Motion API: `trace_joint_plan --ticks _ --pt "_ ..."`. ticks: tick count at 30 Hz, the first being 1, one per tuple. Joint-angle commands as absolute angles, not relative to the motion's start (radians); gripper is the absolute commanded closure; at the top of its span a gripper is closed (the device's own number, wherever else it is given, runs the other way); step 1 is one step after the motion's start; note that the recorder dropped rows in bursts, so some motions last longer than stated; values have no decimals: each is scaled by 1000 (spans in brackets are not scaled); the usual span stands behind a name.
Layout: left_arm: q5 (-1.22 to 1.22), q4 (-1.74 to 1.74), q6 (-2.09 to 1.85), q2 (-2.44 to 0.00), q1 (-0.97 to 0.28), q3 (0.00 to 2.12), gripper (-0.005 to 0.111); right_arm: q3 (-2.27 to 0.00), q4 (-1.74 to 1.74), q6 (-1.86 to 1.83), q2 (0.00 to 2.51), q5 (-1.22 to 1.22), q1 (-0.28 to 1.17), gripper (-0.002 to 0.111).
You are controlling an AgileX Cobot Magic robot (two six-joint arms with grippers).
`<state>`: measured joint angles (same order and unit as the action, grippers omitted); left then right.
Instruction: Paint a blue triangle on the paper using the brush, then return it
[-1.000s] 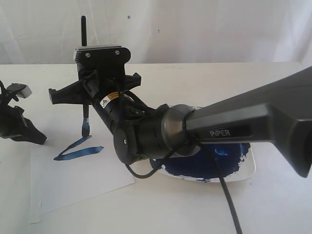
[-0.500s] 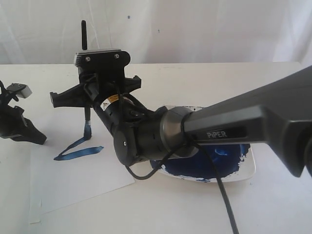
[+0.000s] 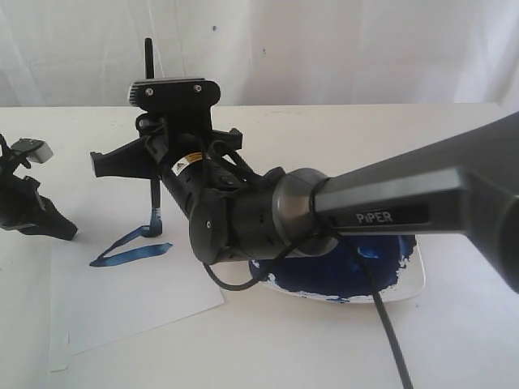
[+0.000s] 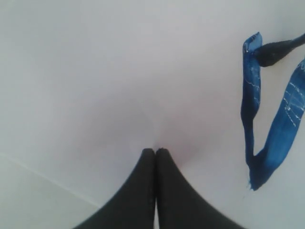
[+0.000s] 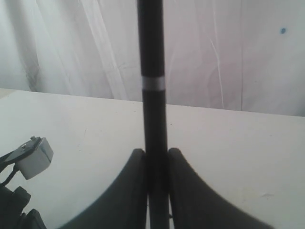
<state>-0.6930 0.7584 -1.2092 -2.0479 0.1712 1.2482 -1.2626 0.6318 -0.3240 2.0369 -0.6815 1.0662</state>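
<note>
One brush upright within right gripper

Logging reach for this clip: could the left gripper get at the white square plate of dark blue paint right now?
Probably not directly: the right arm, gripping the black-handled brush, stretches across between the left gripper and the plate.

Blue triangle on wht paper; blk brush.

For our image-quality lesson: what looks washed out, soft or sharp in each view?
Exterior view: bright, flat light, the paper barely separates from the table. Left wrist view: triangle crisp, left gripper soft-edged. Right wrist view: brush and right gripper slightly blurred.
</note>
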Motion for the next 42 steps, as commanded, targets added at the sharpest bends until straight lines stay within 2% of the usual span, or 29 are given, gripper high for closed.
trace_joint_plan --ticks 1,30,42 --pt "-706 736 -1208 -2054 169 1246 107 -1266 671 -363 2010 -627 1066 108" --pt "-708 736 -1206 -2054 169 1246 107 -1266 998 -651 1947 -529 1066 108" --pt "-710 736 -1205 -2054 169 1246 107 -1266 1033 -680 1898 -516 1066 108"
